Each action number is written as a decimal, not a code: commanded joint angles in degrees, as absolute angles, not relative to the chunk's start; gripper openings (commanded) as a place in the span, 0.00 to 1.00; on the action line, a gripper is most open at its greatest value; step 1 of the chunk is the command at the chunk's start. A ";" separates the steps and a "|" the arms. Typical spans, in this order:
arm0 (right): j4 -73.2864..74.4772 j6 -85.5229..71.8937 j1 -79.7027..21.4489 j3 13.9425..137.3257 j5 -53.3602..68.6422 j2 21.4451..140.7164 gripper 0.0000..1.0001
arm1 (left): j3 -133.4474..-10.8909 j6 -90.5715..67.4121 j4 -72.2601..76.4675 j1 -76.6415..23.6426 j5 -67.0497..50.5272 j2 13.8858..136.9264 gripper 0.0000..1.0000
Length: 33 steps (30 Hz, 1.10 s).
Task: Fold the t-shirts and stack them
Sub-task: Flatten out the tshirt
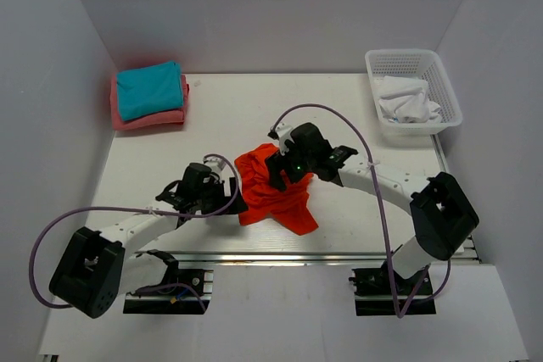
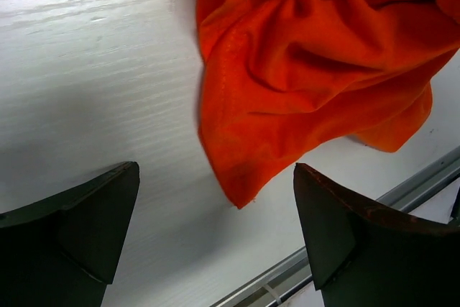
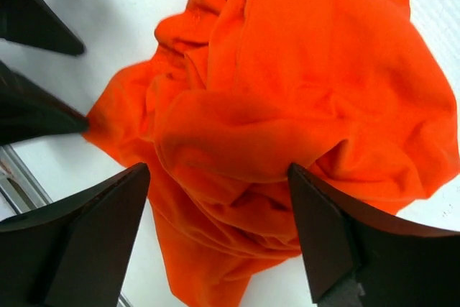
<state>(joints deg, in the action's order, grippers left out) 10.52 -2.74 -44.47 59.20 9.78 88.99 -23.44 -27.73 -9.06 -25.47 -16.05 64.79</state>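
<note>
Top external view shows a white counter point(image 1: 212, 116) inside white walls point(image 1: 254, 14), the orange t-shirt point(image 1: 271, 197) crumpled by the left gripper point(image 2: 215, 170) and the right gripper point(image 3: 219, 168), both spread apart.

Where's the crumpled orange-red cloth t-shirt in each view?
Top external: the crumpled orange-red cloth t-shirt sits mid-frame, slightly below centre.
Left wrist: the shirt fills the upper right, with one corner pointing down to mid-frame.
Right wrist: the shirt fills the centre and right.
Shared landmark: the silver metal rail just beyond the shirt, at bottom centre, lower right, and lower left edge.
</note>
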 commanded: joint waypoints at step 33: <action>-6.49 -20.49 -39.12 61.69 -42.16 75.85 0.00 | -60.80 -32.78 -31.90 -36.65 51.02 69.95 0.00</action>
<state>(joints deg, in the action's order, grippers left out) -0.25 -19.97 -40.75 60.10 -31.38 78.32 -55.35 -31.57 -25.52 -37.15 35.81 69.73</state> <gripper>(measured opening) 0.016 0.024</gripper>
